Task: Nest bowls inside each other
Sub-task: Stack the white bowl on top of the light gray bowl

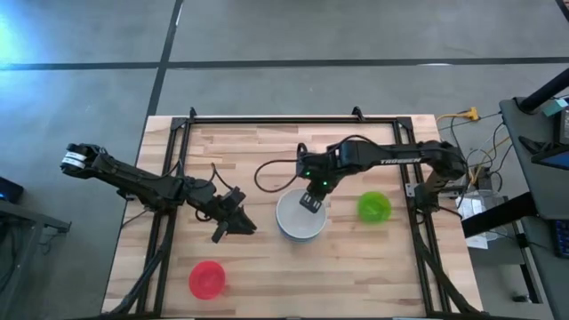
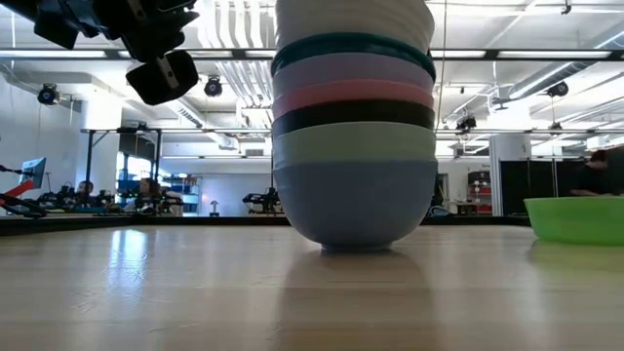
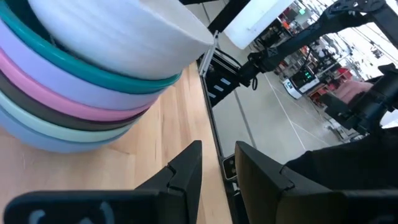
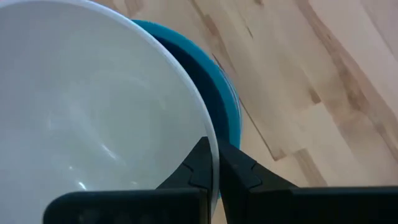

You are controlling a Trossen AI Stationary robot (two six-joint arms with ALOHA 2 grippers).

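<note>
Wood table [image 1: 267, 267] w/ bowl stack [image 1: 300, 216], lime bowl [image 1: 373, 207], red bowl [image 1: 207, 279].

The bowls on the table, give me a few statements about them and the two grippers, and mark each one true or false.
1. The right gripper pinches the rim of the white bowl on top of the stack. True.
2. The red bowl is already nested in the stack. False: it sits alone on the table, near the front edge on the left arm's side.
3. The left gripper holds a bowl. False: its fingers are apart with nothing between them, beside the stack.
4. The lime green bowl stands apart from the stack, on the right arm's side. True.
5. The teal bowl is at the bottom of the stack. False: it sits just under the white one; the blue bowl is at the bottom.
</note>
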